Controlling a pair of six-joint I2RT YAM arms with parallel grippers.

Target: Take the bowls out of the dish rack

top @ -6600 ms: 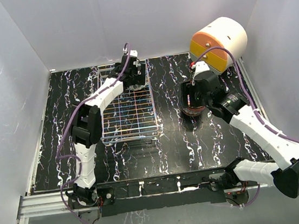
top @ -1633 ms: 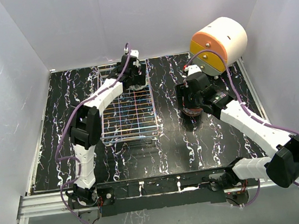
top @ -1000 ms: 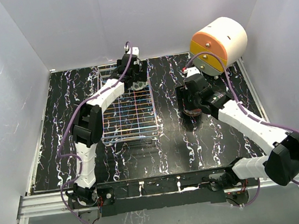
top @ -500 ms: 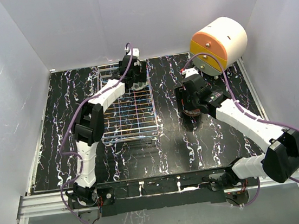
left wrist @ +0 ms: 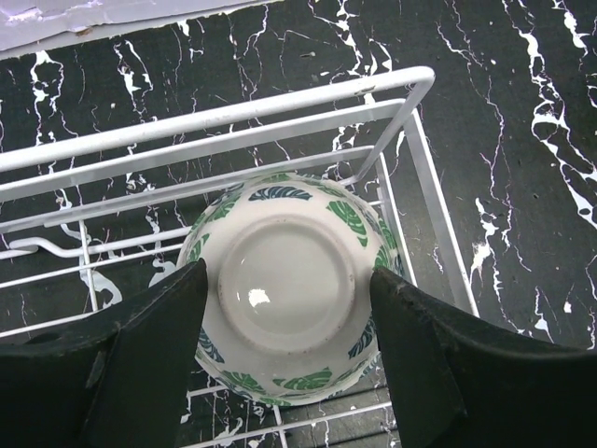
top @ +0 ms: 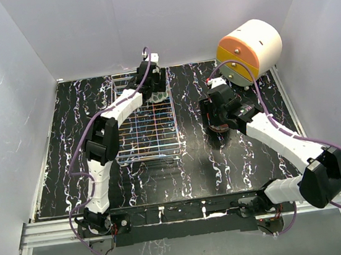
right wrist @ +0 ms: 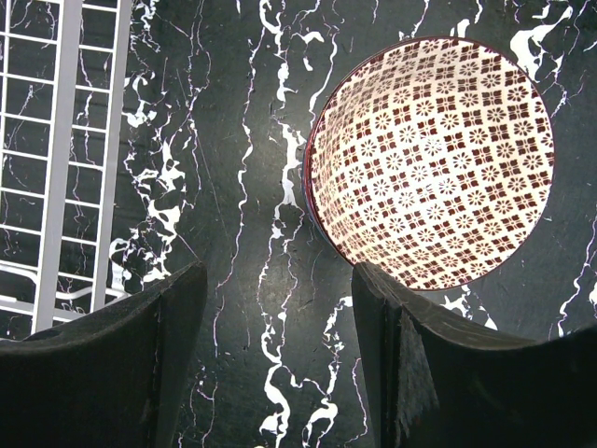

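A white bowl with green leaves (left wrist: pixel 287 289) lies upside down in the far right corner of the wire dish rack (left wrist: pixel 410 140). My left gripper (left wrist: pixel 289 313) is open, with one finger on each side of this bowl; whether they touch it I cannot tell. In the top view the left gripper (top: pixel 155 91) is over the rack's (top: pixel 117 140) far end. A red-patterned bowl (right wrist: pixel 434 159) stands upright on the table. My right gripper (right wrist: pixel 280 317) is open and empty, just left of that bowl. It shows in the top view (top: pixel 214 114) above the red bowl (top: pixel 220 129).
A white-and-orange cylindrical drawer unit (top: pixel 249 49) stands at the back right, close behind the right arm. The rack's right side (right wrist: pixel 61 159) lies left of the right gripper. White walls close in the black marbled table (top: pixel 58 172).
The right gripper has moved down toward the red bowl. The left gripper has shifted slightly over the rack's far right corner.
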